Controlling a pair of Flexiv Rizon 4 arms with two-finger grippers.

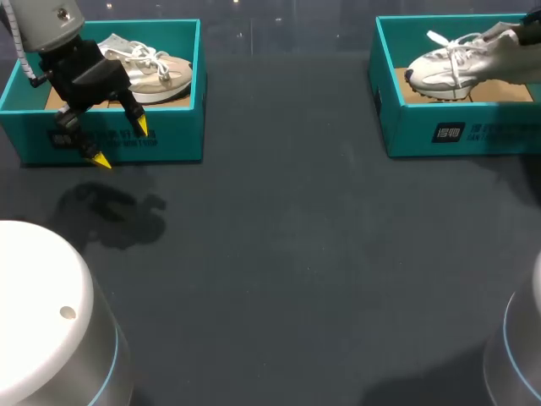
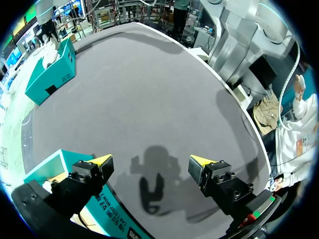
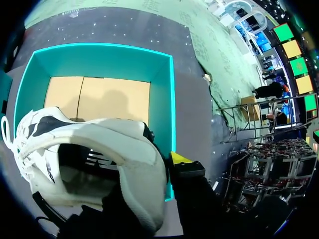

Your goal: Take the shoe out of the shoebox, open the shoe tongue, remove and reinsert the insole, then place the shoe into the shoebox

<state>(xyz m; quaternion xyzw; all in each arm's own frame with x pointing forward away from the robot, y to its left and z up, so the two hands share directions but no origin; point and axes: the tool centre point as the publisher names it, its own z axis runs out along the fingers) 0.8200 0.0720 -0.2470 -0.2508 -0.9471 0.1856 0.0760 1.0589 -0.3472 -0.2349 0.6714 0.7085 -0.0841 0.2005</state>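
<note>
A white shoe (image 1: pixel 452 61) hangs tilted, toe down, over the right teal shoebox (image 1: pixel 461 131). My right gripper (image 1: pixel 527 32) is shut on its heel at the view's right edge. In the right wrist view the shoe (image 3: pixel 94 149) fills the foreground, with my right gripper (image 3: pixel 155 172) pinching the heel collar. Only one yellow fingertip (image 3: pixel 180 159) shows outside it, and the box's cardboard floor (image 3: pixel 99 97) lies below. My left gripper (image 1: pixel 121 142) stands open and empty above the front wall of the left shoebox (image 1: pixel 169 139). In its own view the left gripper (image 2: pixel 151 162) spreads wide over bare table.
The left shoebox holds a beige and white shoe (image 1: pixel 148 68). In the left wrist view its teal corner (image 2: pixel 52 167) sits under one finger, and the right shoebox (image 2: pixel 50 74) stands far across the dark table (image 1: pixel 287 254).
</note>
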